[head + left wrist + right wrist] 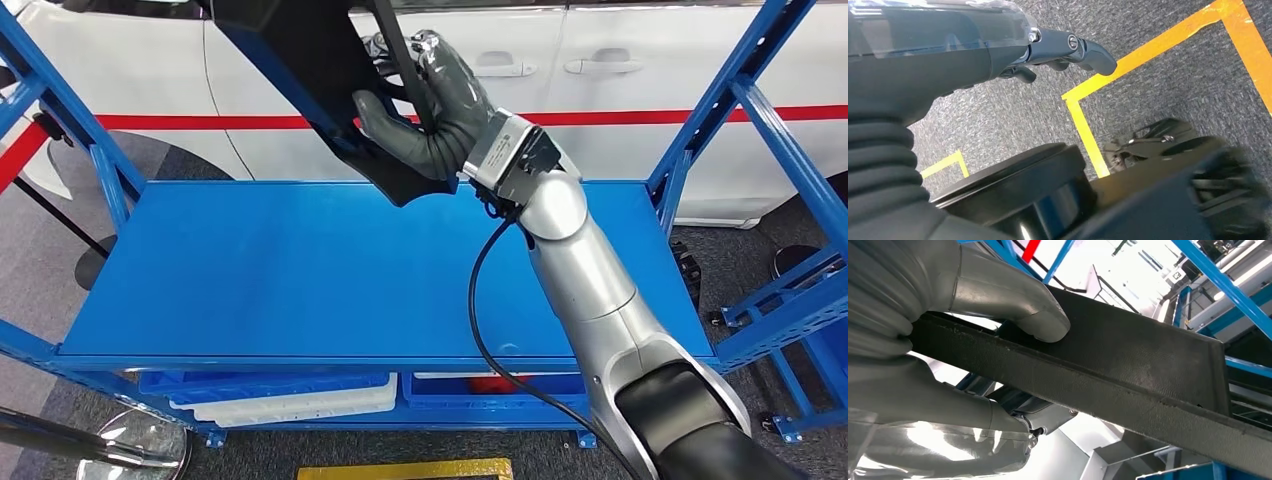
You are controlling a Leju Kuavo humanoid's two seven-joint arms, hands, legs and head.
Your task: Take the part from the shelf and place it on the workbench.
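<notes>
So the part [300, 60] here is a long flat black panel, kind of matte and textured, and it's up in the air above the blue shelf [300, 270], tilted on a diagonal with its lower end pointing down toward the shelf's back edge and the upper end running off the top of the head view. It's not touching the shelf surface from what I can see.

The right robot hand [430, 105] has it clamped: grey fingers wrapped around one edge of the panel, thumb pressed flat against the panel's face. The right wrist view shows this up close, thumb [1033, 315] squeezed onto the dark part [1128, 365] with the other fingers curled underneath. The silver right arm [590, 280] reaches up from the lower right, with a black cable [480, 310] looping down off the wrist.

The left robot hand [1058, 50] hangs over grey carpet [1173, 75] with yellow tape lines [1088, 130]. Its dark fingers stick out straight-ish with nothing in them.

Around that: the blue shelf has angled blue uprights [730, 110] on both sides, and there are blue bins [260, 385] plus a white tray [300, 405] on the level below. Behind the shelf is a white car [620, 70] with a red barrier belt stretched in front of it.
</notes>
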